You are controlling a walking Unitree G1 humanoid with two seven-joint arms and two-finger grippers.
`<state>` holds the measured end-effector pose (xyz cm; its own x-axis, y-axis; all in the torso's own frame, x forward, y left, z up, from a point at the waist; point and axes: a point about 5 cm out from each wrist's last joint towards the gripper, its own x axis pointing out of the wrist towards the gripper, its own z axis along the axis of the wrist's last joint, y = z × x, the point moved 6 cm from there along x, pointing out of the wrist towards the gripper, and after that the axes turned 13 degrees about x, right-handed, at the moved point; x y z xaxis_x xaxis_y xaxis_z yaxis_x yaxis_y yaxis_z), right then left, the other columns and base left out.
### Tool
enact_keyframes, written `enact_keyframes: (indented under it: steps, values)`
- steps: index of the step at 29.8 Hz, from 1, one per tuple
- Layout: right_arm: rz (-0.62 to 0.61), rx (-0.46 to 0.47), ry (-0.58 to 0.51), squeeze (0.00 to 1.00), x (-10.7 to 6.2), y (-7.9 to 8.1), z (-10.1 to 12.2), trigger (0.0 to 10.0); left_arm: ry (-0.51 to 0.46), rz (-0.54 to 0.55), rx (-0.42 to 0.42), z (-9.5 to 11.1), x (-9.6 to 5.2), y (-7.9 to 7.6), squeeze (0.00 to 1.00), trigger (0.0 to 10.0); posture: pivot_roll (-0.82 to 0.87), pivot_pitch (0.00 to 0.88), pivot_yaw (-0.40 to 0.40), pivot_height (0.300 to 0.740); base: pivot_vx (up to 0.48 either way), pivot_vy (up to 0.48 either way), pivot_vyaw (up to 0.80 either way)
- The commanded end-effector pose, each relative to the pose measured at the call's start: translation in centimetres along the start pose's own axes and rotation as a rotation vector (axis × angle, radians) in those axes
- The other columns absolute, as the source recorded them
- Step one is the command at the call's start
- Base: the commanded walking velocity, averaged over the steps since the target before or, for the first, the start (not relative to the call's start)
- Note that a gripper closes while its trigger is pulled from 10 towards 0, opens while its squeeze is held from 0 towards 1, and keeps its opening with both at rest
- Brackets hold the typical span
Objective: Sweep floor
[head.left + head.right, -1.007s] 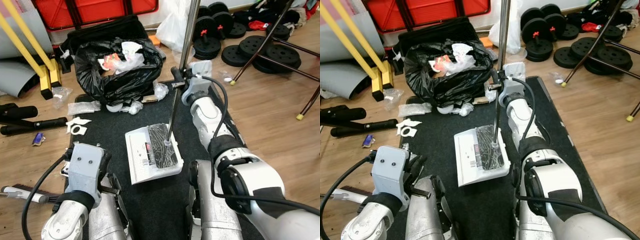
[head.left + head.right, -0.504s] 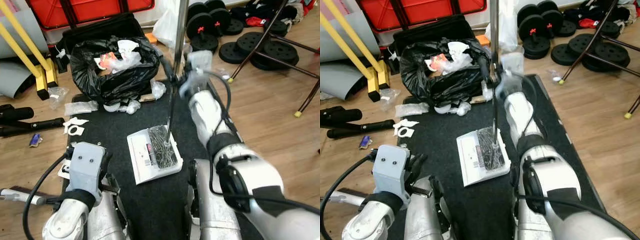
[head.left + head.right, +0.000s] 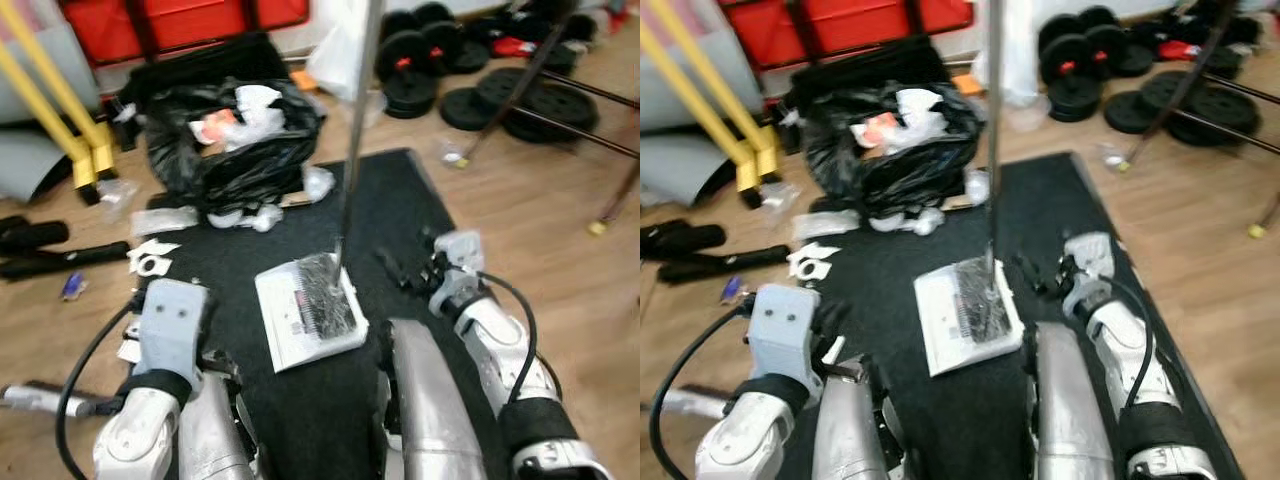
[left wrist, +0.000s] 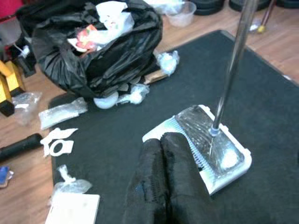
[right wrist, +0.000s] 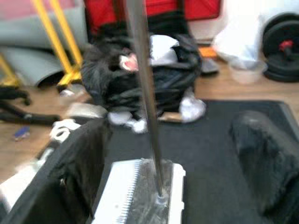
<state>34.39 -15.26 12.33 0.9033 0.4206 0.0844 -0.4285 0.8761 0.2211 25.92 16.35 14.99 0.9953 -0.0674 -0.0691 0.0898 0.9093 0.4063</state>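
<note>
A white dustpan (image 3: 305, 315) sits on the black mat (image 3: 400, 200) in the middle of the floor, just ahead of the robot's legs, with a dark part wrapped in clear plastic film in its right half. A long metal handle (image 3: 352, 140) rises straight up from the pan's far right corner and runs out of sight at the top; nothing is gripping it. The right claw (image 3: 405, 272) hangs low over the mat, just to the right of the dustpan, its two black fingers (image 5: 77, 172) spread wide apart, and in the right wrist view the handle stands in the gap between them without touching either. The left claw (image 4: 163, 182) is held near the robot's left leg with its fingers pressed together and nothing between them, pointing out over the mat toward the near edge of the dustpan. Beyond the pan, at the far left end of the mat, a black rubbish bag (image 3: 235, 135) stands open and stuffed with white and red scraps, and a few crumpled clear wrappers (image 3: 318, 183) lie at its foot on the mat. Left of the mat, on the wooden floor (image 3: 540, 200), there are a flat plastic packet (image 3: 165, 217), some white paper bits (image 3: 150, 258) and a small blue thing (image 3: 72, 287). Black weight plates (image 3: 500, 100) are stacked at the far right, and two yellow bars (image 3: 50, 90) lean at the far left in front of a red frame.
</note>
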Motion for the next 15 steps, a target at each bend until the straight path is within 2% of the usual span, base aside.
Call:
enact_keyframes:
  steps: [1, 5, 6, 8, 9, 11, 13, 14, 15]
  values:
    - [0.055, 0.040, -0.019, 0.00, -0.6, 2.5, 0.5, 10.0, 0.064, 0.083, -0.012, -1.9, -0.2, 0.9, 0.00, 10.0, -0.10, 0.090, 0.012, 0.460, 0.000, 0.000, 0.00]
    - [0.055, 0.024, -0.009, 0.00, -1.2, 3.0, 0.2, 10.0, 0.075, 0.084, -0.005, -2.4, -0.4, 0.7, 0.00, 10.0, -0.10, 0.075, 0.010, 0.465, 0.000, 0.000, 0.00]
    - [0.039, -0.032, 0.018, 0.00, -2.6, 2.7, -0.7, 10.0, 0.090, 0.064, 0.016, -3.0, -0.9, -0.3, 0.00, 10.0, -0.11, 0.044, 0.006, 0.475, 0.000, 0.000, 0.00]
    - [0.039, -0.032, 0.018, 0.00, -2.6, 2.7, -0.7, 10.0, 0.090, 0.064, 0.016, -3.0, -0.9, -0.3, 0.00, 10.0, -0.11, 0.044, 0.006, 0.475, 0.000, 0.000, 0.00]
    - [0.019, -0.028, 0.035, 0.00, -3.4, 2.4, -1.1, 10.0, 0.097, 0.059, 0.030, -3.3, -1.1, -0.7, 0.00, 10.0, -0.11, 0.044, 0.006, 0.480, 0.000, 0.000, 0.00]
    - [0.003, -0.019, 0.048, 0.00, -4.0, 2.3, -1.5, 10.0, 0.110, 0.075, 0.023, -3.7, -1.3, -0.8, 0.00, 10.0, -0.12, 0.024, 0.004, 0.485, 0.000, 0.000, 0.00]
    - [0.003, -0.019, 0.048, 0.00, -4.0, 2.3, -1.5, 10.0, 0.110, 0.075, 0.023, -3.7, -1.3, -0.8, 0.00, 10.0, -0.12, 0.024, 0.004, 0.485, 0.000, 0.000, 0.00]
    - [-0.032, 0.004, 0.080, 0.00, -4.5, 2.2, -1.5, 10.0, 0.136, 0.134, 0.028, -4.5, -1.2, -0.3, 0.00, 10.0, -0.13, 0.000, 0.006, 0.495, 0.000, 0.000, 0.00]
    - [-0.032, 0.004, 0.080, 0.00, -4.5, 2.2, -1.5, 10.0, 0.136, 0.134, 0.028, -4.5, -1.2, -0.3, 0.00, 10.0, -0.13, 0.000, 0.006, 0.495, 0.000, 0.000, 0.00]
